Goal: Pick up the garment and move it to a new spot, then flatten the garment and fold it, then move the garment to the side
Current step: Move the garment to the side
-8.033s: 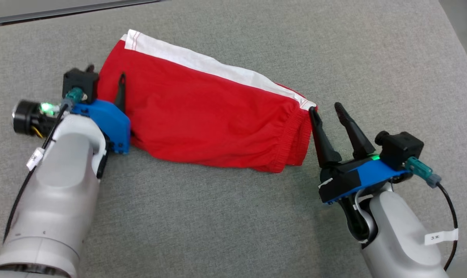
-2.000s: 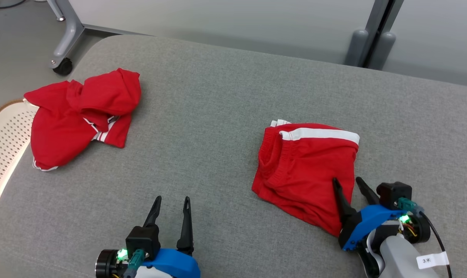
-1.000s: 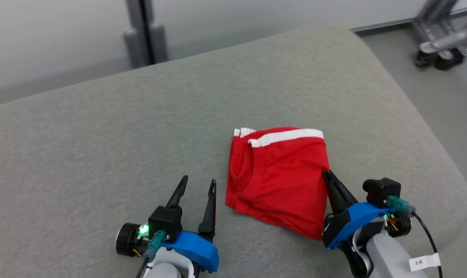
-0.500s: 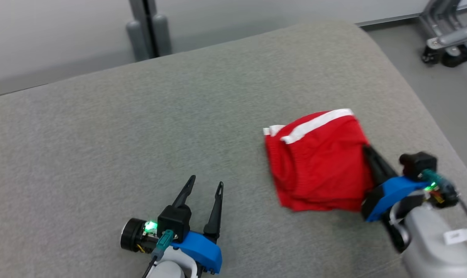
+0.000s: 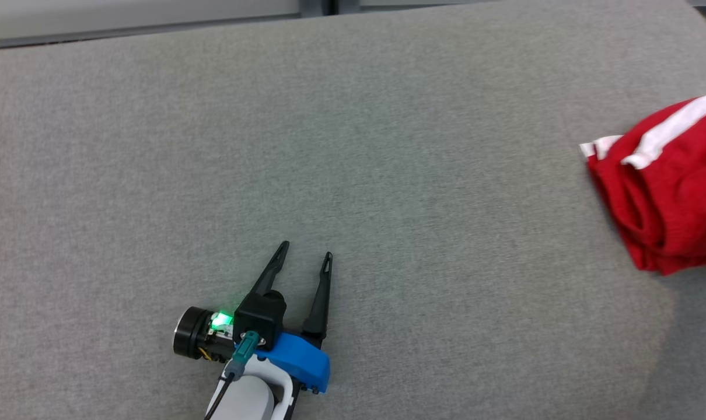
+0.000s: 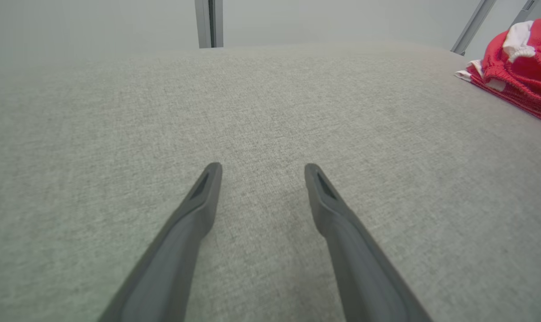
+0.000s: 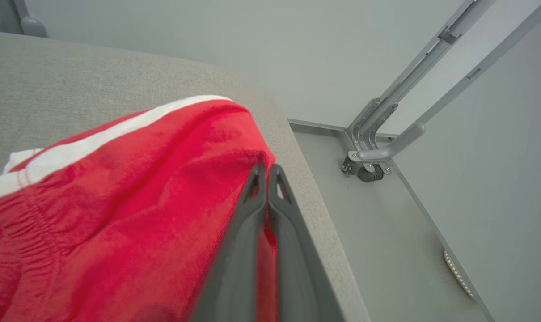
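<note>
We see the red shorts (image 5: 668,192) at 3 o'clock in the head view, folded into a thick bundle and cut off by the picture's edge. They are on the grey cushion (image 5: 388,146), close to its right-hand end. A white stripe (image 5: 674,125) runs along their far side, and the gathered waistband faces 9 o'clock.

Our right gripper (image 7: 266,172) has its two fingers pressed together on the right-hand edge of the shorts, and red cloth shows in the slit between them lower down. In the right wrist view the cloth spreads from 7 to 10 o'clock and reaches up to the fingertips. The cushion's rounded edge drops away just right of the fingers, toward 5 o'clock, with the floor (image 7: 386,250) beyond. At 2 o'clock a grey metal frame (image 7: 409,89) stands on a caster wheel (image 7: 369,172), close to the pale wall (image 7: 208,44). A small pale object (image 7: 457,273) lies at the foot of the side wall at 4 o'clock; we cannot tell what it is.

Our left gripper (image 5: 305,249) sits at 6 o'clock in the head view, fingers apart and pointing toward 12 o'clock, low over the cushion. A broad stretch of grey cushion separates it from the shorts, which appear at 2 o'clock in the left wrist view. There, at 12 o'clock, a grey post (image 6: 209,22) rises behind the cushion's far edge.
</note>
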Robot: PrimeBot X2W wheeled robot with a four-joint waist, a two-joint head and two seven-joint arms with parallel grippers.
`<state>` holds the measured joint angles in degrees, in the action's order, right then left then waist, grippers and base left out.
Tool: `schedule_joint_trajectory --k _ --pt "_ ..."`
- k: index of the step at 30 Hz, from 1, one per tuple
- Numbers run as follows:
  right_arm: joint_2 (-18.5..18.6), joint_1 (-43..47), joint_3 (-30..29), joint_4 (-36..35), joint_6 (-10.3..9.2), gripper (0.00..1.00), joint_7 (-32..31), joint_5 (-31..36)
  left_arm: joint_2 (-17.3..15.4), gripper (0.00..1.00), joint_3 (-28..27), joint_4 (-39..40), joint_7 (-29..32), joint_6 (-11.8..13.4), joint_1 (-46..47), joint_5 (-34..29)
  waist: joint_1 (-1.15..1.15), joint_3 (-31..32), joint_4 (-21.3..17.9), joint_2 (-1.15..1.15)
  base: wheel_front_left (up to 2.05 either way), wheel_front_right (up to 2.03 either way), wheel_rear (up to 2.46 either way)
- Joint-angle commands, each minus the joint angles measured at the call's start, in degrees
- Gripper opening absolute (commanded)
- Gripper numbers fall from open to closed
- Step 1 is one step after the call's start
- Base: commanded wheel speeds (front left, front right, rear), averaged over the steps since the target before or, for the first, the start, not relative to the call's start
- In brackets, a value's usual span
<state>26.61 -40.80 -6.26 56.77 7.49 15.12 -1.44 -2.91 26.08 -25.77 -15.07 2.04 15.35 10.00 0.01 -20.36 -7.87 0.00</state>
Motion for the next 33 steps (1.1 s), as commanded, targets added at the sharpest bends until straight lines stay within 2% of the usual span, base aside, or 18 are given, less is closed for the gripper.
schedule_joint_trajectory --k 1,8,9,10,11,17,26,30,33 --pt "1.38 -1.23 -3.34 1.34 0.01 0.0 0.04 1.26 0.02 1.0 -0.38 0.49 -0.14 0.41 1.2 -0.43 -0.01 -1.95 2.0 0.0 0.0 0.0 0.0" --pt "3.42 -1.77 -14.71 2.11 0.01 0.0 0.04 6.0 -0.14 1.0 -0.97 0.61 -0.13 0.46 2.42 -1.2 -0.01 -3.45 3.06 0.0 0.0 0.0 0.0" --pt "3.42 -1.98 -15.87 1.95 0.01 0.02 0.04 6.41 -0.19 1.0 -1.16 0.64 -0.13 0.54 2.58 -1.21 -0.01 -3.65 3.1 0.0 0.0 0.0 0.0" --pt "3.13 -2.29 -17.04 1.5 0.01 0.64 0.04 6.39 -0.23 1.0 -1.25 0.64 -0.13 0.52 2.72 -1.29 -0.01 -3.77 3.13 0.0 0.0 0.0 0.0" --pt "2.78 -2.61 -17.4 0.56 0.01 1.0 0.05 6.6 -0.26 1.0 -1.35 0.55 -0.13 0.46 2.87 -1.42 -0.01 -3.87 3.17 0.0 0.0 0.0 0.0" --pt "-0.14 -3.71 -15.73 -5.08 0.01 1.0 0.09 3.78 -0.29 1.0 -2.3 0.39 -0.13 1.03 3.39 -1.02 -0.01 -3.88 2.94 0.0 0.0 0.0 0.0" --pt "-11.52 3.2 -5.85 -21.96 0.01 1.0 0.1 -6.55 0.03 1.0 -4.66 1.82 -0.15 3.06 1.32 0.63 -0.01 0.14 3.8 0.0 0.0 0.0 0.0" --pt "-16.23 8.32 -3.07 -27.01 0.01 1.0 0.09 -7.46 0.0 1.0 -6.53 2.67 -0.14 3.83 0.16 1.53 -0.01 2.62 4.87 0.0 0.0 0.0 0.0" --pt "-18.08 10.78 -2.24 -28.92 0.01 1.0 0.1 -7.16 0.09 1.0 -6.98 2.67 -0.14 3.9 -0.44 1.78 -0.01 3.84 5.53 0.0 0.0 0.0 0.0"
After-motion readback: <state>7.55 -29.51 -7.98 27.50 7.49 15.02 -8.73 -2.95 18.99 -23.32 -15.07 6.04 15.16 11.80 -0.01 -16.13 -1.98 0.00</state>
